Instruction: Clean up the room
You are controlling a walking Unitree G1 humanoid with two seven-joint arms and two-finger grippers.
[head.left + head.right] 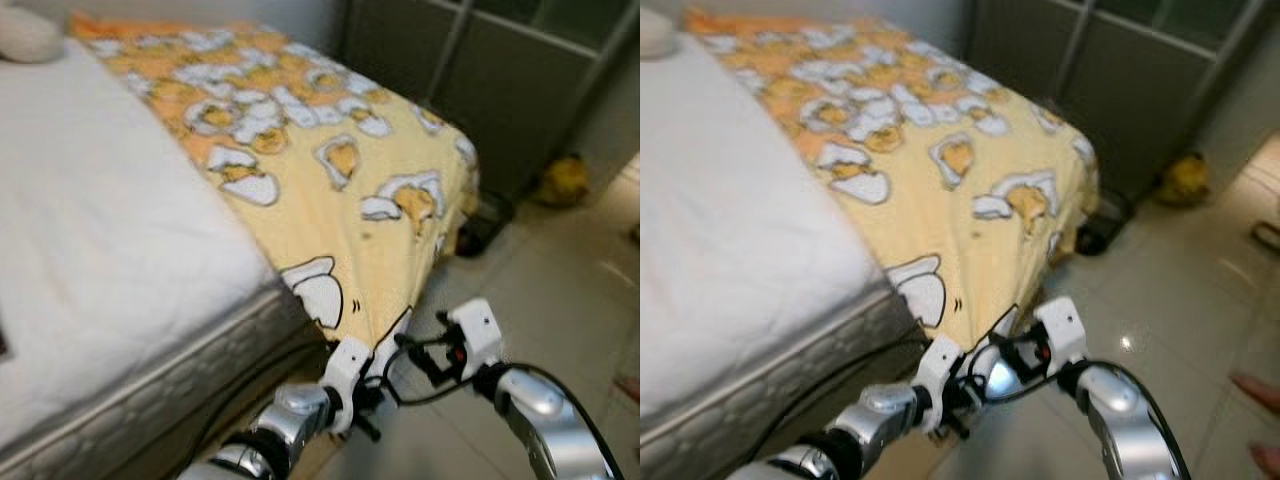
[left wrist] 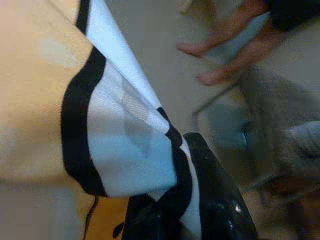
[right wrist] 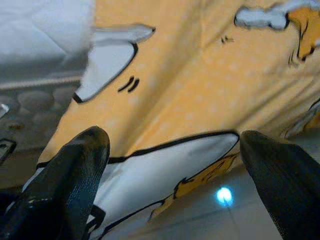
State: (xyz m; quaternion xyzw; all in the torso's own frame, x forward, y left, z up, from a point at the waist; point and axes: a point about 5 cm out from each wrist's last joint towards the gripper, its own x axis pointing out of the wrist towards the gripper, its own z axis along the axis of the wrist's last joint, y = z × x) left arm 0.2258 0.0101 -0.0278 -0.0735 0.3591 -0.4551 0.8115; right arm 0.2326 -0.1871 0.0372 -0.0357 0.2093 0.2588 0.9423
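Where the yellow blanket (image 1: 330, 190) hung over the near corner of the bed (image 1: 110, 260), both arms were at work at its lowest edge. The blanket, printed with white and orange cartoon figures, covered only the right and far part of the bed; the white quilted mattress (image 1: 150, 395) lay bare on the left. By the inspector's judgement, the cover was being handled at this corner so it could be pulled straight or drawn across the bare part, as one step of tidying the room.

The left claw (image 2: 175, 220) was closed on the blanket's hem: in the left wrist view a fold of white cloth with a black outline ran between its black fingers (image 2: 220, 200). The right claw (image 3: 175, 170) stood wide, its two fingers well apart with the hanging edge of the blanket just beyond them and nothing held. In the head views the right arm's white wrist block (image 1: 475, 330) sat just right of the left one, both near the drooping corner.

A dark basket-like object (image 1: 485, 225) stood on the tiled floor (image 1: 560, 290) at the bed's far right corner; its contents could not be made out. A yellow item (image 1: 565, 180) lay further off beside the grey cabinet doors (image 1: 480, 90). A pale pillow (image 1: 25, 35) rested at the far left. A person's bare foot (image 1: 1255, 395) showed at the right.
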